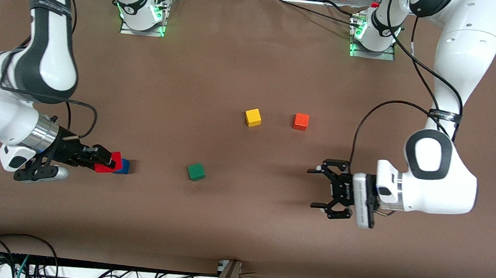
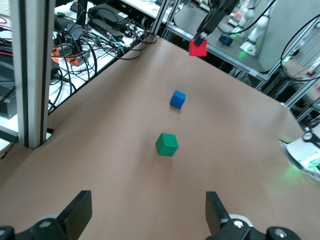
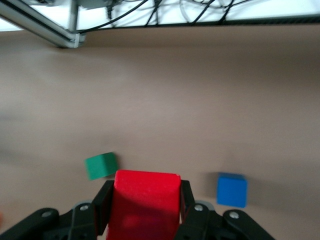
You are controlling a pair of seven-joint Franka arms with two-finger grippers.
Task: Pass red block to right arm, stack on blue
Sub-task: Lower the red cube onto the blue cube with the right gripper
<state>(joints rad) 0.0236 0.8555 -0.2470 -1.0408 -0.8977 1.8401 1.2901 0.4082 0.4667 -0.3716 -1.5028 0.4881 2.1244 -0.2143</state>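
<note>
My right gripper (image 1: 107,160) is shut on the red block (image 1: 108,163) and holds it in the air, close beside the blue cube (image 1: 123,166) and not squarely over it. The blue cube rests on the table toward the right arm's end. In the right wrist view the red block (image 3: 146,200) sits between the fingers (image 3: 104,202), with the blue cube (image 3: 232,189) off to one side. The left wrist view shows the red block (image 2: 198,47) well above the blue cube (image 2: 177,99). My left gripper (image 1: 313,188) is open and empty, high over bare table at the left arm's end.
A green cube (image 1: 196,171) lies between the two grippers, level with the blue cube. A yellow cube (image 1: 253,117) and an orange cube (image 1: 300,121) lie farther from the front camera, mid-table. The brown table's front edge (image 1: 239,267) has cables below it.
</note>
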